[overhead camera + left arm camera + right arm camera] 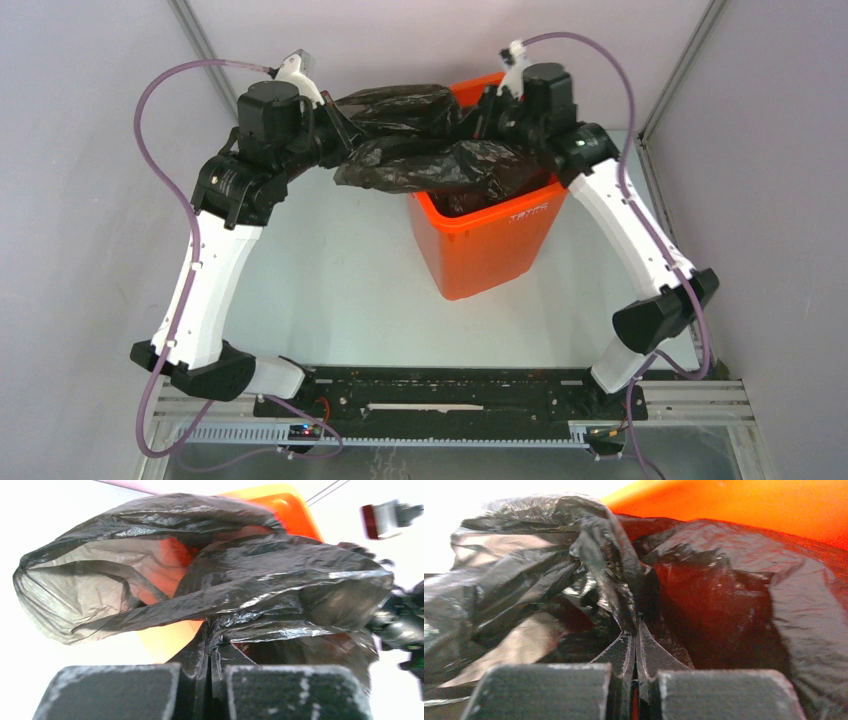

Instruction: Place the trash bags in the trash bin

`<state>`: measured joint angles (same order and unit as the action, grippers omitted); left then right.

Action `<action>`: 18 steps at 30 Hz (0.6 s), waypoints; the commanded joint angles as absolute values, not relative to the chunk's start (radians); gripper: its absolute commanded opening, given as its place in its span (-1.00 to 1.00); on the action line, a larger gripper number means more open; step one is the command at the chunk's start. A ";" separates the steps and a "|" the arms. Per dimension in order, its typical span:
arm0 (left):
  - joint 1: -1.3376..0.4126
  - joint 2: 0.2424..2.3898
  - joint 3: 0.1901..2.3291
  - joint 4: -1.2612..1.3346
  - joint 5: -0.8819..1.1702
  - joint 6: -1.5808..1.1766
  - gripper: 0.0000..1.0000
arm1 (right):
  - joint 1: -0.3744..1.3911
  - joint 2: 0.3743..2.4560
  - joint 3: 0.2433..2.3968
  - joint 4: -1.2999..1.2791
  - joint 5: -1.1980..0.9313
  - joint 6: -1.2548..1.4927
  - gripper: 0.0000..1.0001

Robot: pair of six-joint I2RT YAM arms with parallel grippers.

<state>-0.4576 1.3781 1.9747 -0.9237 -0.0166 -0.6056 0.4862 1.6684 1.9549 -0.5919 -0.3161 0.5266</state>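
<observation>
I log one black trash bag [430, 165], strung between both grippers and sagging into the orange trash bin [488, 250]. Left gripper [210, 645] is pinched on the film left of the bin. Right gripper [637, 635] is pinched on the film over the far rim.

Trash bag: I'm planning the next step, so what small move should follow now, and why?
Probably shift the left tool toward the trash bin mouth and lower it. Both it and the right tool are shut on the trash bag, but much film bulges outside the rim on the left.
</observation>
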 commanded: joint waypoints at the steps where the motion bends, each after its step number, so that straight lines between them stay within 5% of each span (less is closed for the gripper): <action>1: -0.446 1.375 1.941 -0.778 0.109 -0.680 -0.99 | 0.521 1.656 1.886 -0.611 -0.141 0.371 -1.00; 6: -0.495 1.365 1.896 -0.643 0.185 -0.742 -0.99 | 0.490 1.578 1.736 -0.528 -0.116 0.340 -1.00; 14: -0.534 1.438 2.050 -0.546 0.203 -0.787 -0.99 | 0.376 1.594 2.037 -0.764 -0.227 0.406 -1.00; 18: -0.527 1.387 1.962 -0.526 0.102 -0.808 -1.00 | 0.274 1.575 2.132 -0.843 -0.354 0.495 -1.00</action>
<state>-0.5285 1.4326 1.9949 -0.5987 0.1722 -0.7704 0.3538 1.6474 2.0430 -0.7532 -0.2222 0.4091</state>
